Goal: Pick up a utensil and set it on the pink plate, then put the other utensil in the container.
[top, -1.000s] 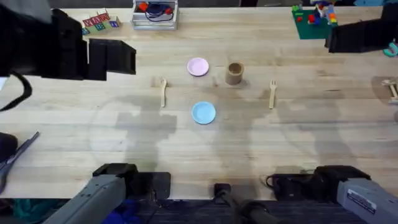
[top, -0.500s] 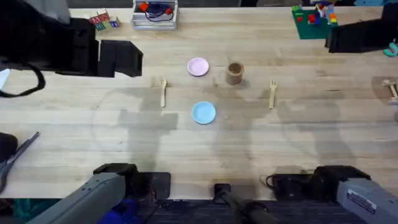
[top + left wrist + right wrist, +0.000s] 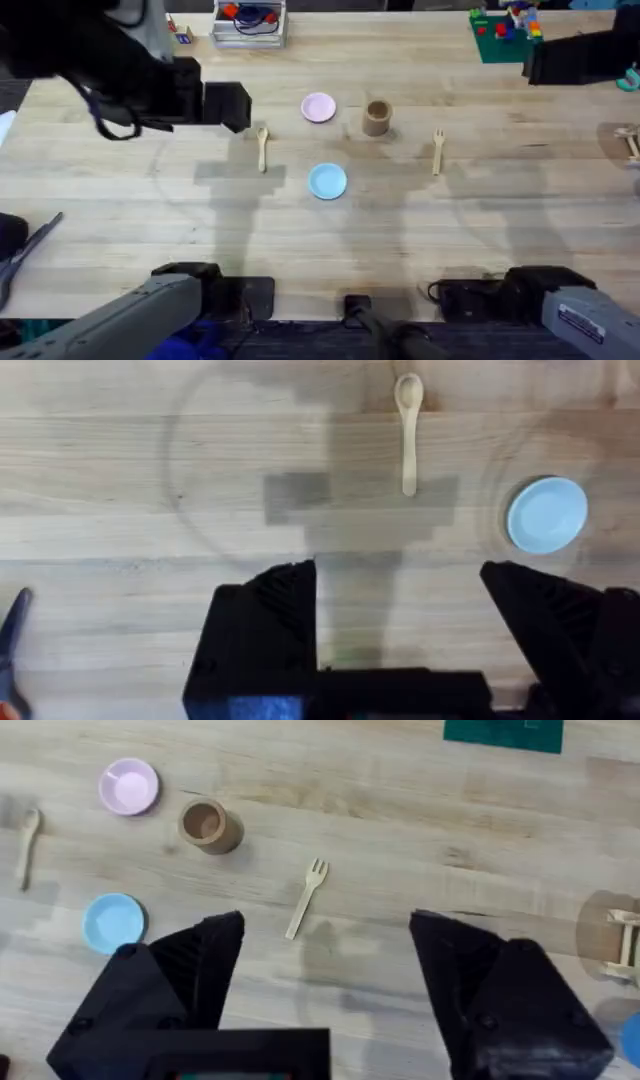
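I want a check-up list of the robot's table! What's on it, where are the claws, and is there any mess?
Surface: pale wooden table, bare in front.
Job's things: small pale wooden spoon lying flat left of the plates; small round pink plate empty; small wooden fork flat, right of the tan cardboard cup, which stands upright and empty.
Clutter: small round light-blue plate; toy blocks on a green base; clear tray; scissors at the left edge.
Grippers: left gripper open, above the table near the spoon; right gripper open, holding nothing.
Cables: dark cable on the left arm.
Surroundings: nothing seen.
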